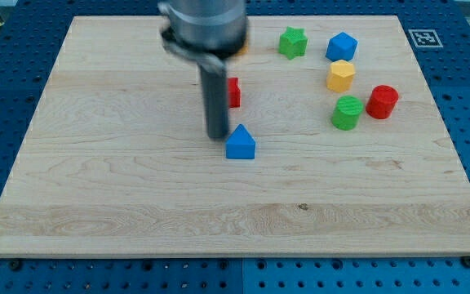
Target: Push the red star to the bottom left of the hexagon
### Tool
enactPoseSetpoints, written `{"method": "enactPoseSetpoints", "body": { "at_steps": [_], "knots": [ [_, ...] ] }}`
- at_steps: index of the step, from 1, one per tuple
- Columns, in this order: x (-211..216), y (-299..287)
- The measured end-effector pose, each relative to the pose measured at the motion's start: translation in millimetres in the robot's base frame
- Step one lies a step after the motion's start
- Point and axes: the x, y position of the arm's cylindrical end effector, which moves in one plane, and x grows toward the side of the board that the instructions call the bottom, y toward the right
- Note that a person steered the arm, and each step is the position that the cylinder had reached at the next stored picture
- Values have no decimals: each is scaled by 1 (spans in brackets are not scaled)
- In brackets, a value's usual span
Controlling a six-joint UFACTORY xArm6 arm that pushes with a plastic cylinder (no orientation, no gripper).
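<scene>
My tip [217,135] rests on the board just left of a blue triangular block [240,143]. The red star [233,92] sits right behind the rod, up and to the right of the tip, and the rod hides its left part. The yellow hexagon [340,75] lies at the upper right, well to the right of the red star. My tip is close to the red star's lower left side; I cannot tell if the rod touches it.
A green star [293,42] and a blue pentagon-like block [342,46] lie near the top edge. A green cylinder [347,113] and a red cylinder [382,102] sit below and right of the hexagon. The wooden board [96,188] lies on a blue perforated table.
</scene>
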Motion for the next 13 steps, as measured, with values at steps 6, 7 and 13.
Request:
{"method": "enactPoseSetpoints", "body": {
  "at_steps": [6,7,13],
  "knots": [
    [-58,-50],
    [-91,-53],
    [-116,86]
  ]
}}
